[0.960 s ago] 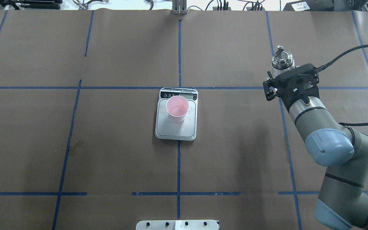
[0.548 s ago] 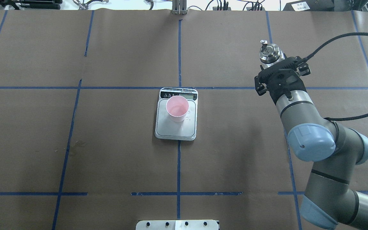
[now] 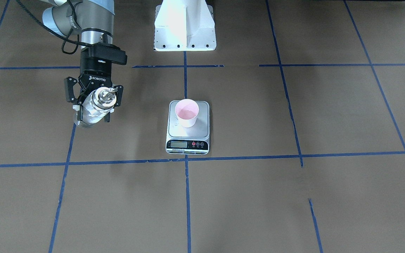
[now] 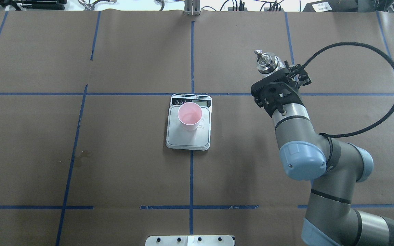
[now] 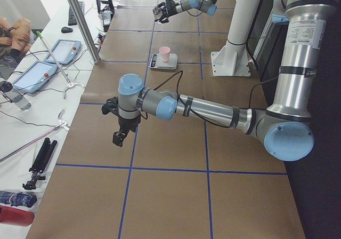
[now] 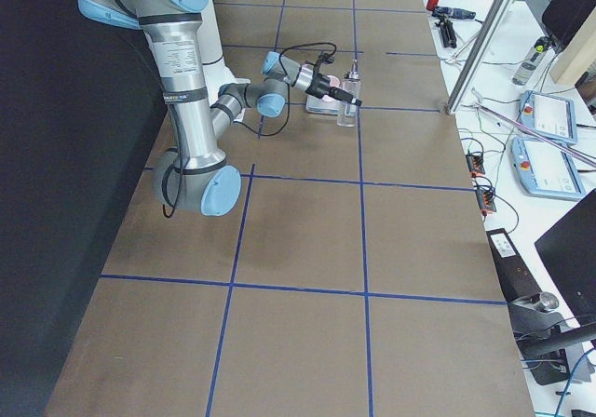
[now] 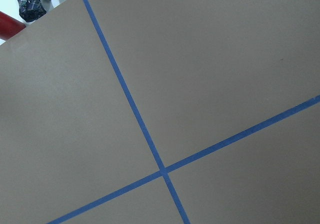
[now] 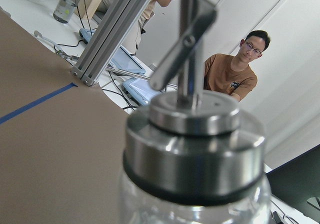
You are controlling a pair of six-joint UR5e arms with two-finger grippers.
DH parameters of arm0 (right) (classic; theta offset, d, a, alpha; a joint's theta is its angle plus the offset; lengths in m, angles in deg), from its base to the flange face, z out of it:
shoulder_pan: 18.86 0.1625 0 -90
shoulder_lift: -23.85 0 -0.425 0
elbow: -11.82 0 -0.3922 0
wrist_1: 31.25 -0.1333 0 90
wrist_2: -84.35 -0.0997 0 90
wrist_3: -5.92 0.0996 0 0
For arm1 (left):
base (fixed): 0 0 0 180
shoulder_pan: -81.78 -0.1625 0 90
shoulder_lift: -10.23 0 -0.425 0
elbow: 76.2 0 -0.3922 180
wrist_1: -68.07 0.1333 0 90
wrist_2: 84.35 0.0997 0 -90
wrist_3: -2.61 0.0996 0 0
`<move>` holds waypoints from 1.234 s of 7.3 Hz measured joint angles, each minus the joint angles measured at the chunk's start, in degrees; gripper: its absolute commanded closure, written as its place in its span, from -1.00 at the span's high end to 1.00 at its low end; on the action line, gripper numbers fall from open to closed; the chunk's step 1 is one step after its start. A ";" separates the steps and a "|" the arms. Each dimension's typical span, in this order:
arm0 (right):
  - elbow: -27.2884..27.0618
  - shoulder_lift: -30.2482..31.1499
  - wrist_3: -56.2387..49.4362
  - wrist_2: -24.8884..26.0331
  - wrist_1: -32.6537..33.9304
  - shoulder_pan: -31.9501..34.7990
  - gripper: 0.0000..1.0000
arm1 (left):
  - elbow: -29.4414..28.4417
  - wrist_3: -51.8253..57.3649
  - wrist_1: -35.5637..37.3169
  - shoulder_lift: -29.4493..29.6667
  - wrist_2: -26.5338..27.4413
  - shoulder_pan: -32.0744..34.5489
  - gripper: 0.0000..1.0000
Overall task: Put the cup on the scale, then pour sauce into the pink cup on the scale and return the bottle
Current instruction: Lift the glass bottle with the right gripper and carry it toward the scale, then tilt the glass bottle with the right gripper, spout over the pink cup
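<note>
Count: one cup [image 4: 189, 116], one scale [image 4: 187, 140], one bottle [image 4: 264, 63], two arms, two grippers.

Cup: upright on scale platform, pink inside. Contents not discernible.

Scale: at centre of table, straddling blue tape line [image 4: 191, 177], display strip on side away from robot.

Bottle: off to robot's right of scale and well apart from it, upright, silver cap and spout on top. Sits clamped round its glass body in right gripper [image 3: 94, 109], fingers pressed against both sides of glass. Base is clear of brown paper [image 4: 125, 171].

Right arm [image 4: 303, 157] pose: reaching forward from right of base, elbow raised, wrist roughly level, gripper pointing away from robot.

Left arm [image 5: 213, 111] pose: stretched far out to robot's left along table, forearm near level. Left gripper [image 5: 119, 137] pointing down over brown paper beside a tape line; seen only from side camera, fingers open.
</note>
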 measured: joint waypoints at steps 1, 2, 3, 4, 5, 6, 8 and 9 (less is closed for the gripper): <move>0.64 -0.76 -0.27 2.34 1.17 -1.59 -1.00 | -1.50 2.02 -1.70 -0.45 -0.49 0.61 1.00; 1.16 -2.03 -0.79 4.80 3.77 -3.00 -1.00 | -2.06 2.87 -2.89 -0.99 -0.65 0.88 1.00; 1.51 -3.34 -1.30 6.63 6.28 -3.98 -1.00 | -2.78 3.10 -3.54 -1.37 -0.67 0.94 1.00; 1.78 -4.01 -2.19 7.60 7.57 -4.48 -1.00 | -4.01 3.20 -3.82 -1.51 -0.66 0.91 1.00; 2.05 -4.27 -3.82 8.40 8.10 -4.66 -1.00 | -4.78 3.40 -3.94 -1.65 -0.64 0.93 1.00; 2.70 -4.68 -5.63 9.30 8.32 -4.71 -1.00 | -5.05 3.53 -3.99 -1.77 -0.64 0.98 1.00; 7.68 -7.85 -7.83 11.61 8.43 -4.84 -1.00 | -5.50 3.39 -3.95 -1.85 -0.66 1.03 1.00; 10.13 -9.28 -8.66 12.65 8.44 -4.86 -1.00 | -6.14 3.14 -3.93 -1.79 -0.69 1.04 1.00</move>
